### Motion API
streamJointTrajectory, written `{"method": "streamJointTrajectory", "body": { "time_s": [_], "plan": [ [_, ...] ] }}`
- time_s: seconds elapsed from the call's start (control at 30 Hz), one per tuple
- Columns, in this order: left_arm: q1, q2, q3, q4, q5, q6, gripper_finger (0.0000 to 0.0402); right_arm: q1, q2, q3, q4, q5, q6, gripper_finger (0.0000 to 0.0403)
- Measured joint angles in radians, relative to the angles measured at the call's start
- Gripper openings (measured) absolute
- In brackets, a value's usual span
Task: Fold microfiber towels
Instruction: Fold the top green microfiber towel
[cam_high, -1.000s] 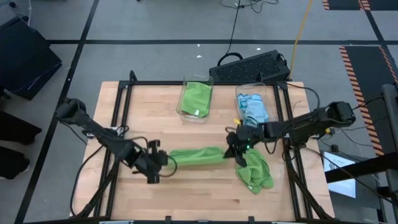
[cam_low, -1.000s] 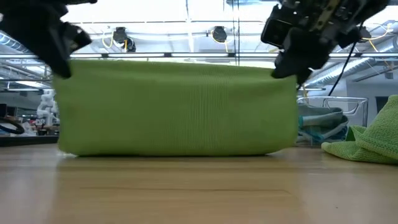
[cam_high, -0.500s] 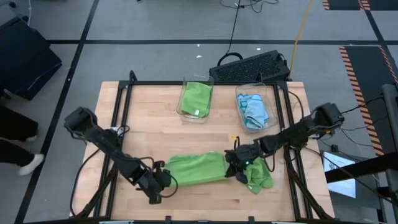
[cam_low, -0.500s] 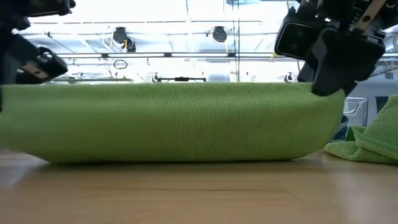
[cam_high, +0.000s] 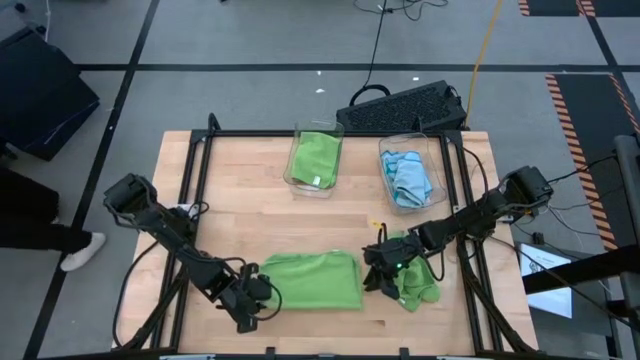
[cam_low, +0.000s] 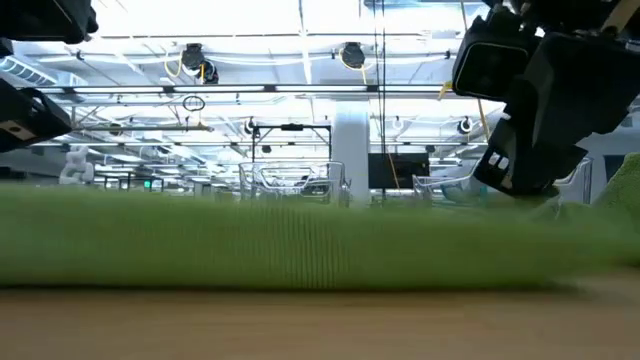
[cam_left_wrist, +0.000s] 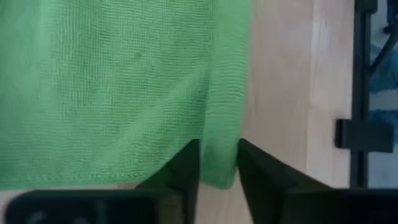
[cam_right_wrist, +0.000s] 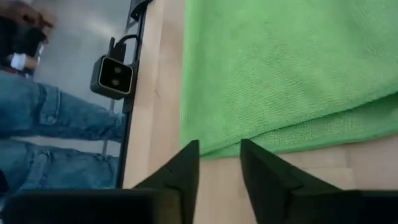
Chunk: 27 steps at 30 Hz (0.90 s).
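Lime green microfiber towel (cam_high: 315, 279) lying flat, folded, near front edge of wooden table (cam_high: 250, 190), between both grippers. Left gripper (cam_high: 262, 293) at its left edge, fingers slightly parted, cloth edge between them (cam_left_wrist: 219, 163), grip uncertain. Right gripper (cam_high: 375, 270) at its right edge, narrowly open, holding nothing. Crumpled green towel (cam_high: 418, 278) just right of that gripper. Behind: bin with green towel (cam_high: 315, 159), bin with blue towels (cam_high: 408, 176).

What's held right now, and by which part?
Apparently nothing: the folded green towel lies flat; left gripper straddles its corner, jaws apart; right gripper open at its edge.
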Motion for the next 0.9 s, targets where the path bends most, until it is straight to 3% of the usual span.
{"method": "streamJointTrajectory", "body": {
  "time_s": [0.13, 0.23, 0.4, 0.5, 0.6, 0.67, 0.9],
  "plan": [
    [-0.016, 0.0, 0.0, -0.016, 0.002, -0.123, 0.0172, 0.0, -0.001, 0.0, 0.002, 0.001, 0.086, 0.0146],
    [-0.024, -0.001, 0.0, -0.069, 0.084, -0.295, 0.0215, 0.0, -0.005, 0.0, 0.009, 0.001, 0.14, 0.0164],
    [-0.071, -0.01, 0.0, -0.075, 0.23, -0.557, 0.0239, -0.005, -0.007, 0.0, 0.071, 0.002, 0.199, 0.017],
    [-0.107, -0.018, 0.0, 0.022, 0.179, -0.685, 0.0226, -0.038, -0.008, 0.022, 0.132, 0.004, 0.18, 0.0161],
    [-0.128, -0.017, 0.0, 0.185, 0.014, -0.738, 0.0195, -0.088, 0.003, 0.103, 0.063, 0.023, 0.105, 0.0136],
    [-0.12, -0.002, 0.004, 0.291, -0.049, -0.684, 0.0167, -0.113, 0.018, 0.16, -0.02, 0.059, 0.047, 0.0113],
    [-0.012, 0.116, 0.001, 0.316, -0.017, -0.352, 0.0057, -0.15, 0.183, 0.293, -0.157, 0.085, -0.041, 0.0019]
  ]
}}
